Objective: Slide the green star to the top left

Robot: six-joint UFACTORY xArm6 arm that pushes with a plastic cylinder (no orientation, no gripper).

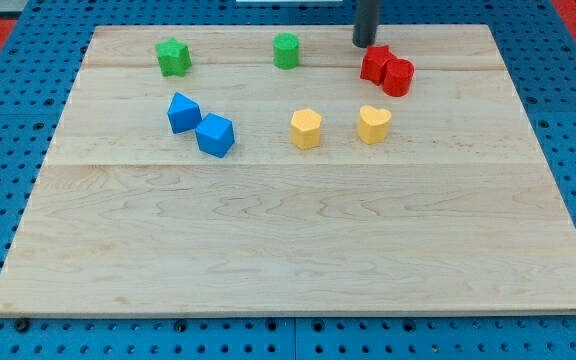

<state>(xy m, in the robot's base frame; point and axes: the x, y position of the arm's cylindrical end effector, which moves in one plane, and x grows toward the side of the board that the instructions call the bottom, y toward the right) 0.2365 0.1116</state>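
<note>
The green star [173,57] sits near the bench's [298,240] top left, well apart from my tip [365,45], which rests just above the red blocks [387,69]. The tool is a bare rod, nothing gripped. Best to round the green cylinder [286,50], then nudge the star leftward from its right side

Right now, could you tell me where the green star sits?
The green star sits near the board's top-left, left of the green cylinder and above the blue blocks.
</note>
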